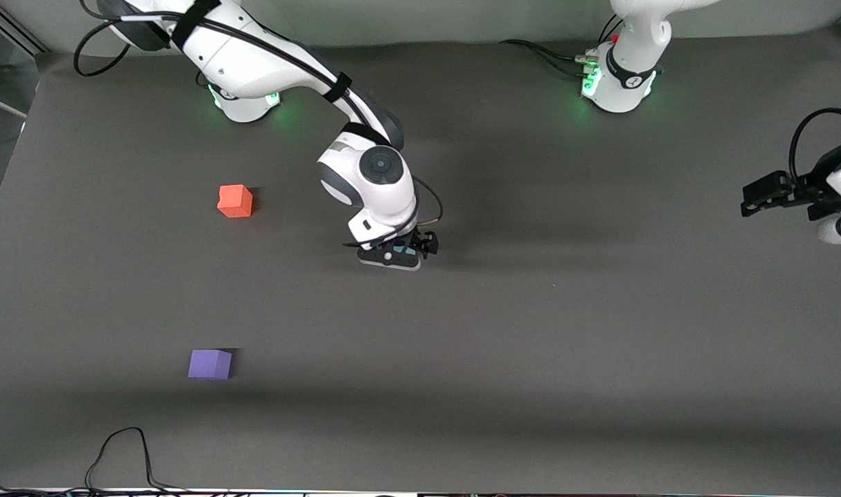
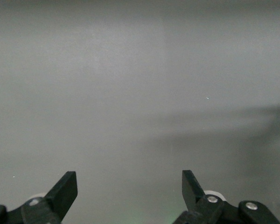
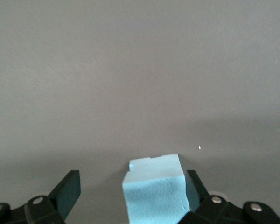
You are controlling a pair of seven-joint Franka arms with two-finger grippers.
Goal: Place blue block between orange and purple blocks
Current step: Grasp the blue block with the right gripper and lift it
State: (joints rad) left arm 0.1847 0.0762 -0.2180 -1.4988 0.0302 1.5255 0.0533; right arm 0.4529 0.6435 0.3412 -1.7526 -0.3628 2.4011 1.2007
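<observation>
Straddling the blue block (image 3: pixel 155 191) mid-table with the right gripper (image 1: pixel 397 254) spread open, one finger seemingly touching it, orange block (image 1: pixel 235 201) at ten o'clock and purple block (image 1: pixel 210 364) at eight; centring before closing looks wise; left gripper (image 2: pixel 129 189) waiting open by the table's edge.

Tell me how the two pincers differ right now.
The right pincer has the blue block between its fingers, with a gap on one side; the left pincer has nothing between its fingers. The right pincer is low over the middle of the table; the left pincer waits at the left arm's end. Both stand open.
</observation>
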